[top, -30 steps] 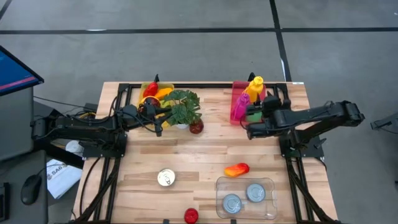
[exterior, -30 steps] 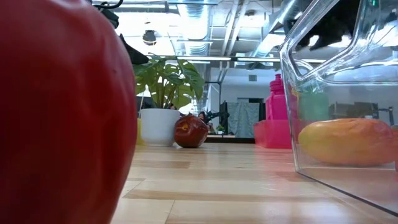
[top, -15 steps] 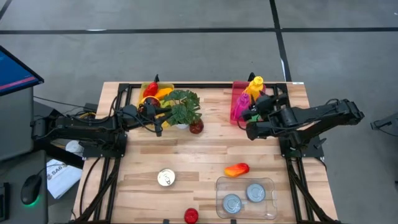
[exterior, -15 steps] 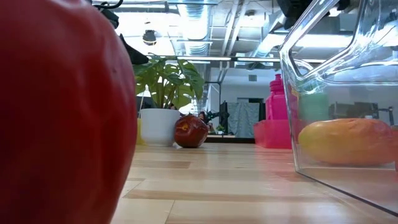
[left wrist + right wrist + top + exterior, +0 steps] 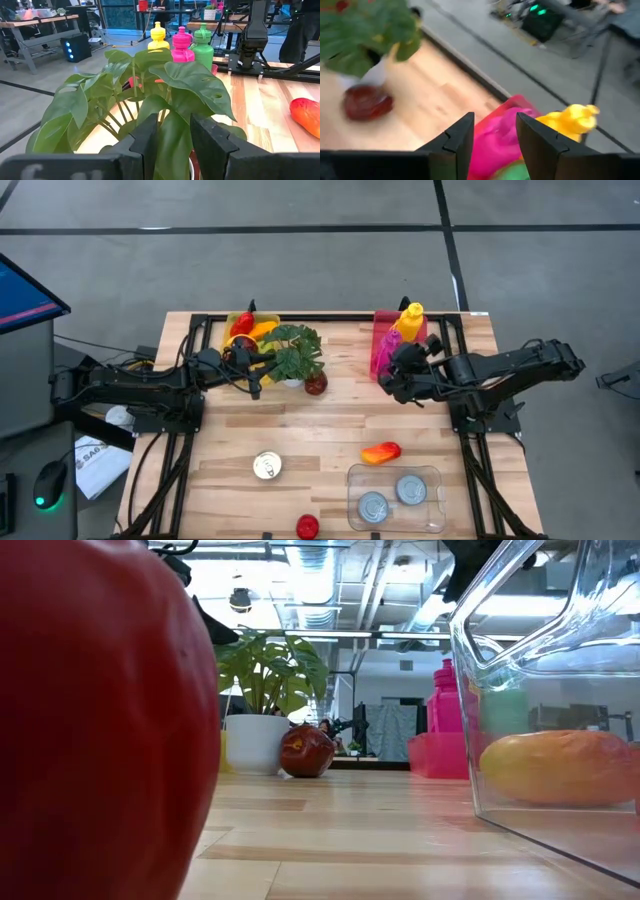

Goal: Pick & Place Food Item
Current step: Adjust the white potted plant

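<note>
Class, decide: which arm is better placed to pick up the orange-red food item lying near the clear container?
Probably the right. The right gripper hovers nearer the orange-red food item; the left gripper sits far off by the plant.

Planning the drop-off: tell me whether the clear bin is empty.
Not empty. The clear bin holds two cans, seen from above.

No legible text, label, brand, number or sign on any item; print on the floor-level paper [image 5: 92, 461] is unreadable.
</note>
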You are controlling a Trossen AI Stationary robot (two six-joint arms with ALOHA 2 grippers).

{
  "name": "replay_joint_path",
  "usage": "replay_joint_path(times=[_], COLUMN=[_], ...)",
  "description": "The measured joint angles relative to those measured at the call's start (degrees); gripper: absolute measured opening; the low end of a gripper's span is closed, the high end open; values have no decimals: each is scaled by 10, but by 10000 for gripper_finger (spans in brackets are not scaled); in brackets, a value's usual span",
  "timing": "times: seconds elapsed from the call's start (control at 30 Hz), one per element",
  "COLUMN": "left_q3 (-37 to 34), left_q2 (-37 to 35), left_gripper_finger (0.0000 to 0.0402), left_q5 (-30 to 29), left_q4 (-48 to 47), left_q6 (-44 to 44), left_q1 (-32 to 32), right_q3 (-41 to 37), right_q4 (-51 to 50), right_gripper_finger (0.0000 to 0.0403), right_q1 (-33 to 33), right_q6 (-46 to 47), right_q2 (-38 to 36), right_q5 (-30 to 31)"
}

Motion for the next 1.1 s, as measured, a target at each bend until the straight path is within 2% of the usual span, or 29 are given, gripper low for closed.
replay_joint_path(times=[0.23, 0.47, 0.63, 0.7, 0.97, 1.1], left_q3=[0, 0, 0, 1, 0, 1], left_q2=[0, 0, 0, 0, 0, 16], left_gripper_finger=[104, 104, 104, 104, 104, 104], left_q5=[0, -3, 0, 12, 94, 101], left_q4=[0, -3, -19, -35, -67, -71], left_q6=[0, 0, -21, -46, -48, -48], left_q1=[0, 0, -1, -3, -33, -60], right_q3=[-1, 1, 0, -1, -1, -1], right_q4=[64, 98, 123, 136, 159, 185], right_gripper_finger=[129, 120, 115, 111, 93, 81], right_q1=[-13, -33, -57, -67, -122, -152], right_q6=[-95, -164, -250, -284, -341, -386], right_q2=[11, 43, 76, 89, 103, 103], right_q5=[-106, -138, -191, -205, -272, -305])
